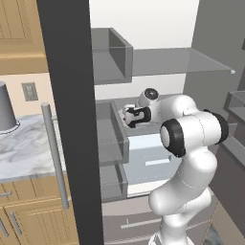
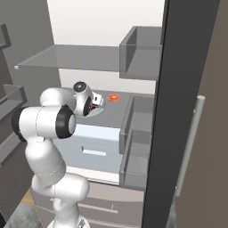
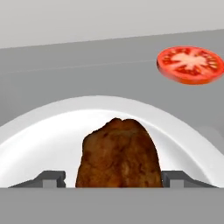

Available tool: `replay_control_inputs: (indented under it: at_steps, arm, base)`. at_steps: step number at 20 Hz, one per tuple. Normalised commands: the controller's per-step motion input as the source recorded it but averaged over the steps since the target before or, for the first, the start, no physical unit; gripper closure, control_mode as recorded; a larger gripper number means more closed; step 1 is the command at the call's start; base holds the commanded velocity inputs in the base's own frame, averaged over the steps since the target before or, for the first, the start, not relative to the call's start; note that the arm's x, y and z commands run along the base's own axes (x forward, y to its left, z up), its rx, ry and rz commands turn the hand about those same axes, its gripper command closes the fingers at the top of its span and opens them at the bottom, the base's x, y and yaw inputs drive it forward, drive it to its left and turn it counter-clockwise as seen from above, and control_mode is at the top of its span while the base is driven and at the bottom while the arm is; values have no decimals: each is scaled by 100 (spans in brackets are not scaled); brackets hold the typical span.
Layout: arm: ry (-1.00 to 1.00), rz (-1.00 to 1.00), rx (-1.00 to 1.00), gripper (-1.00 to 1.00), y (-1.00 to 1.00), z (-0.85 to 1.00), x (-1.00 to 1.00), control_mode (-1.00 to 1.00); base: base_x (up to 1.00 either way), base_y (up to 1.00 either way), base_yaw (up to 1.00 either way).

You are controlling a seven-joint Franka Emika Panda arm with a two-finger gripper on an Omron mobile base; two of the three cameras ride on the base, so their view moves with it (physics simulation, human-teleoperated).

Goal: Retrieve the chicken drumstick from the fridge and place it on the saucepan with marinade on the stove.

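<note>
Early yet: the fridge [image 1: 143,62] stands open, the chicken drumstick [image 3: 118,153] lies on a white plate [image 3: 39,135] between wide jaws, apparently ungripped. Lifting and carrying to the saucepan remain.

We note a rough, mottled brown crust with a dull finish on the chicken drumstick [image 3: 117,154]. It lies on a white plate [image 3: 39,135] whose surface is smooth and faintly glossy. The tomato slice [image 3: 190,64] looks wet and shiny, with pale flesh. The fridge [image 1: 69,95] door is matt dark grey metal; its shelf [image 1: 177,61] looks like clear glass. The worktop [image 1: 24,148] is polished veined marble above wood-grain cabinets [image 1: 33,215].
</note>
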Motion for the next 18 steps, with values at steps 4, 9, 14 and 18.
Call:
replay_control_inputs:
  at_steps: [4,9,14,18]
  arm:
    - [0,0,0,100,0,0,0,-100]
    - [0,0,0,100,0,0,0,-100]
    - [-2,0,0,100,0,0,-4,-100]
    - [-2,0,0,100,0,21,-29,-100]
  base:
    - [0,0,0]
    - [0,0,0]
    - [0,0,0]
    - [0,0,0]
